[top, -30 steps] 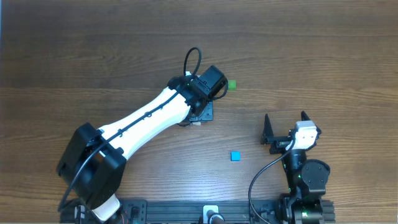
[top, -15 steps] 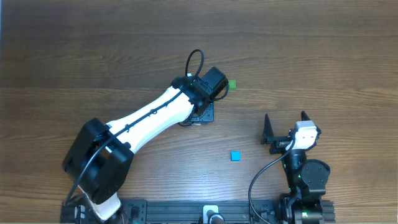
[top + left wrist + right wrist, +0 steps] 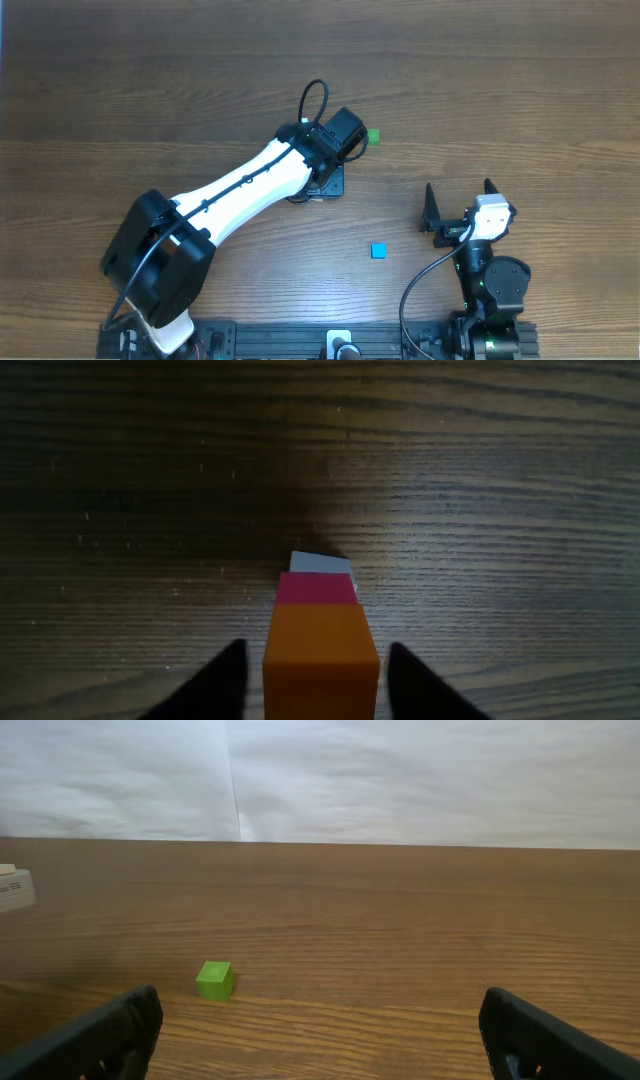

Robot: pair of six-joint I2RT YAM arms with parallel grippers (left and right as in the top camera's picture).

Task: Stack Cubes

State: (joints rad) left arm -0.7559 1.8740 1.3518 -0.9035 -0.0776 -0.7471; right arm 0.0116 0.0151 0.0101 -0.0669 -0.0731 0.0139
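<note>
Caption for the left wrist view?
Left pincer open around orange cube atop red cube atop white cube.

No legible text, labels, numbers or signs on any visible surface.

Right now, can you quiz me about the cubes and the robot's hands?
1. True or false: the left hand is open around the small orange cube.
2. Which cube sits directly under the orange one? A: small red cube. B: yellow cube. C: purple cube.
3. How many cubes lie alone on the brown wooden table?
Key: 1 true. 2 A. 3 two, the small green cube and the small blue cube.
</note>
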